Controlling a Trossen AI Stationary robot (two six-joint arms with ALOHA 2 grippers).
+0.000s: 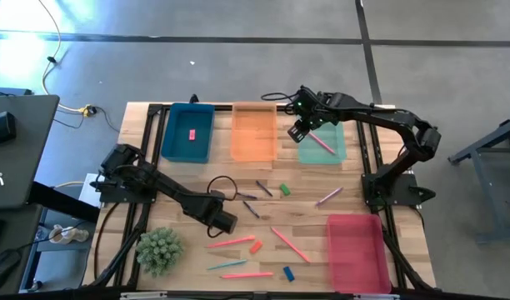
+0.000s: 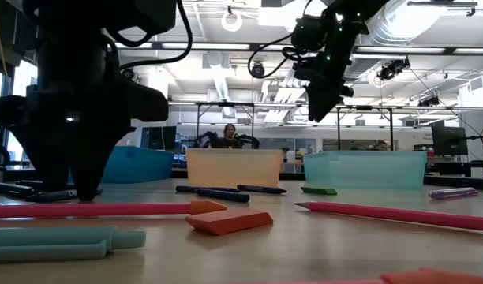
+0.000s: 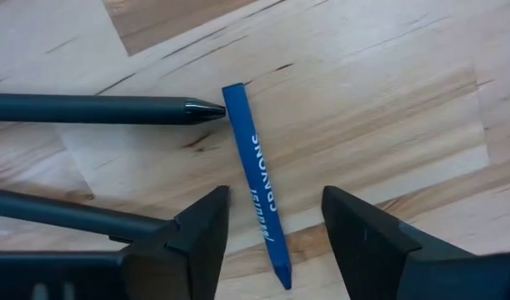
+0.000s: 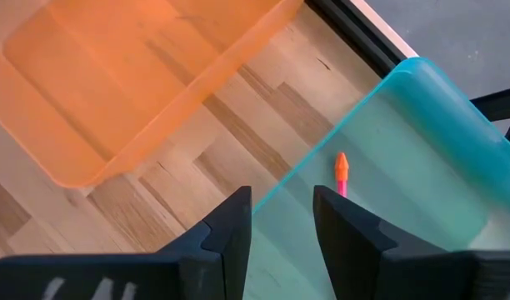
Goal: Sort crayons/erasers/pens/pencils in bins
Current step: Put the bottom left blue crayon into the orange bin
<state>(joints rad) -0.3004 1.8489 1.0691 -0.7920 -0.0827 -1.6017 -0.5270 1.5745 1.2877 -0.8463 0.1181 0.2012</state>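
Now my left gripper (image 3: 272, 242), fingers apart, straddles the blue crayon (image 3: 255, 179) beside the pen (image 3: 97, 109); I'd centre before closing.

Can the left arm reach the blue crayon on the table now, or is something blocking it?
Probably yes. The left pincer is open, with the blue crayon lying between its fingers. A dark pen touches or nearly touches the crayon's far end, and another pen lies beside one finger, so they might be nudged.
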